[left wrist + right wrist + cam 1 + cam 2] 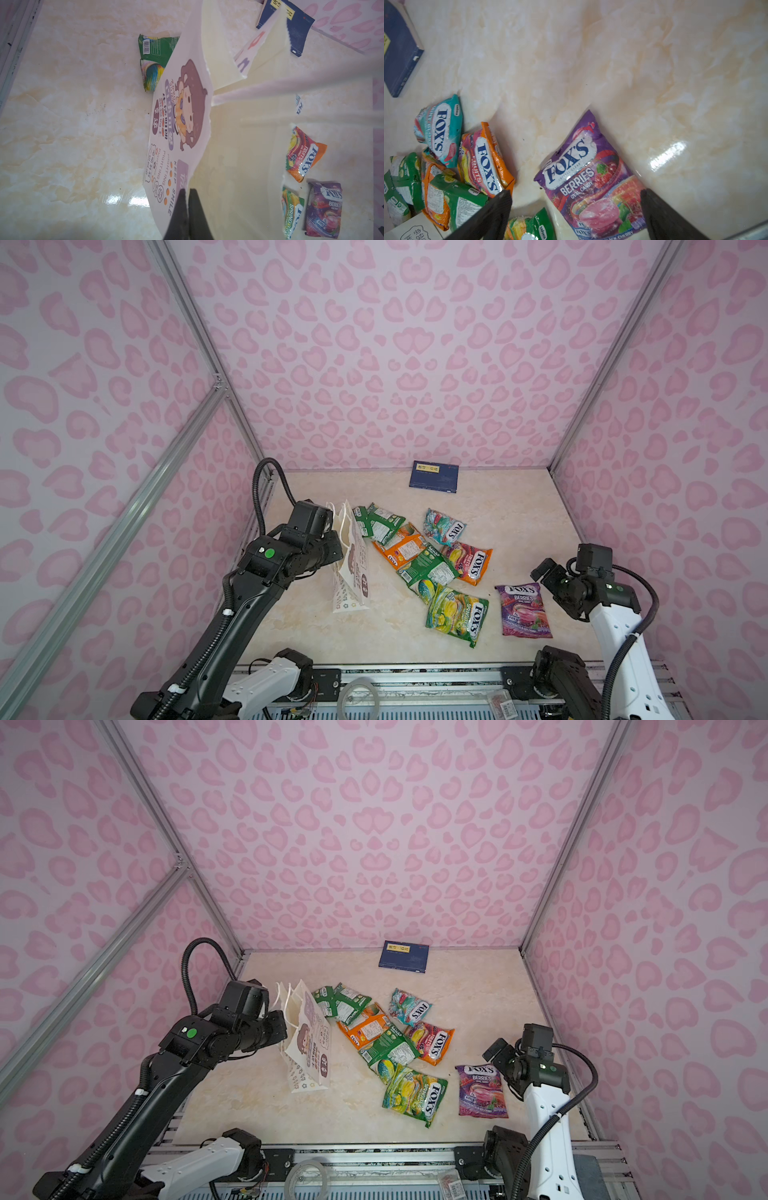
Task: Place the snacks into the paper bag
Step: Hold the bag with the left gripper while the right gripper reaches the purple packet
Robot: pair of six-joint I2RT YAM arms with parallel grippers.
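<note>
Pinching the printed front panel of the paper bag [178, 116] at its rim, the left gripper [188, 193] has both fingers pressed flat on the paper, nothing else between them. Bag sits at the left of the table [519, 506], tilted, cord handles [286, 996] toward the far wall, mouth only partly spread; base or side fold down, cannot tell. Judgement: draw that panel away from the back panel before anything arrives, gently, since thin paper may tear or crease at the pinch. Centre: the snacks [419, 560] lie in an overlapping heap just beside the bag, none inside that I can see. Right of the heap the purple Berries pouch [583, 172] lies alone, flat. Right gripper [575, 193] hovers over it, jaws wide, touching nothing. Best taken first: straddle a crimped end, close firmly on the slick film, then carry it over the heap to the mouth.
</note>
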